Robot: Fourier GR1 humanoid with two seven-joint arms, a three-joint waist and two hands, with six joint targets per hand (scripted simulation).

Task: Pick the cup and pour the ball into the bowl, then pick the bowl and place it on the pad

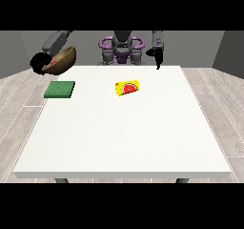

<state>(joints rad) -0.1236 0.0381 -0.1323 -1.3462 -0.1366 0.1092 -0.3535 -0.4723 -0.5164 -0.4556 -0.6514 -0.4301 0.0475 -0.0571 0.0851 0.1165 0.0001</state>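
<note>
The hand at the view's left (40, 62) is curled round the rim of the bowl (63, 59) and holds it in the air, tilted, past the table's far left corner, at about eleven o'clock from the table's middle. Something reddish shows inside the bowl, likely the ball (56, 61), though it is too small to be sure. The pad (60, 89) lies flat on the table (124, 142) just below and toward the camera from the bowl, at about ten o'clock from the middle, with the bowl not yet over it. The cup (127, 88) lies on its side near the middle of the far half, at about twelve o'clock, well apart from both hands. The hand at the view's right (157, 58) hangs over the far edge at about one o'clock with fingers pointing down, seemingly straight, holding nothing. By my judgement the pour is done and the carry to the pad is in hand. The bowl looks stiff and light, with a smooth wall that may slip, so a hold at the rim, thumb one side and fingers the other, suits it. Tilted as it is, the ball could roll out, so it should be levelled before it is lowered onto the pad.
</note>
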